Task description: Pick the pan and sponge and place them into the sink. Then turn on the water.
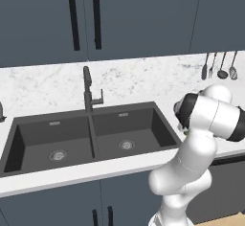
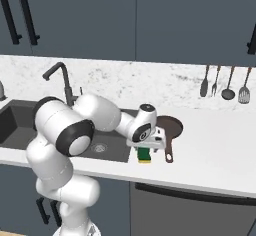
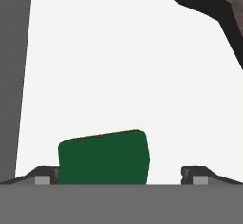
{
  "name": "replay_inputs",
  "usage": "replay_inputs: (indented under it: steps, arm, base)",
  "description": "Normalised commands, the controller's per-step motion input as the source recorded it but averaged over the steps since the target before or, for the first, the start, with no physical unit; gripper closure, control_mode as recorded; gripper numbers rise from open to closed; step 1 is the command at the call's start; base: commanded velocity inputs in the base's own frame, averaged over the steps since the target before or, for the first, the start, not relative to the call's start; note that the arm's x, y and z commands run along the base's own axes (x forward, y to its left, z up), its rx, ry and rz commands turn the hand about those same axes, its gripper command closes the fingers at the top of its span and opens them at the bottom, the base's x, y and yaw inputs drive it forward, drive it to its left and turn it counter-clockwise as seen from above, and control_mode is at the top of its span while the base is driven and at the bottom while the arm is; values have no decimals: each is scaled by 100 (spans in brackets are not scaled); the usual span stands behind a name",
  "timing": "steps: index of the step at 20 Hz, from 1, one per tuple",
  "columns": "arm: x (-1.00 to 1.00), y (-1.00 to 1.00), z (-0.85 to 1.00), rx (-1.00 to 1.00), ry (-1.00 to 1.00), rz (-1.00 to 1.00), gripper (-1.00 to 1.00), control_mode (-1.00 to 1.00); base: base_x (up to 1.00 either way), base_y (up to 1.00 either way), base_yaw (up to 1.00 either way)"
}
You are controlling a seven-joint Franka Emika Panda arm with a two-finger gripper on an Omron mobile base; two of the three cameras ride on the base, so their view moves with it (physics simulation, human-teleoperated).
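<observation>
The green sponge (image 3: 102,157) with a thin yellow edge lies on the white counter, just right of the sink (image 2: 107,152). My gripper (image 3: 121,175) is open and lowered over it, one fingertip (image 3: 45,175) touching or nearly touching its side, the other well apart. In the right base view the gripper (image 2: 145,149) points down onto the sponge (image 2: 144,156) near the counter's front edge. The dark brown pan (image 2: 169,126) sits right behind the hand, its handle (image 3: 204,4) pointing toward the front. The dark double-basin sink (image 1: 72,129) holds nothing. No water falls from the tap (image 1: 87,88).
Several utensils (image 2: 225,82) hang on the marble backsplash at the right. Dark cabinets (image 1: 86,19) hang above the counter. My own arm (image 1: 210,115) covers the pan and sponge area in the left base view. White counter (image 2: 215,150) stretches right of the pan.
</observation>
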Motion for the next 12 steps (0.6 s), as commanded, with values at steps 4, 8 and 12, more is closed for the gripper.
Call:
replay_inputs:
  steps: [4, 8, 12]
  arm:
    - [-54, 12, -21, 0, 0, 0, -100, -100]
    - [-37, 36, -22, 0, 0, 0, -100, -100]
    - [-6, 33, -40, -1, 0, 0, -100, -100]
  base:
    - [0, 0, 0]
    - [0, 0, 0]
    - [0, 0, 0]
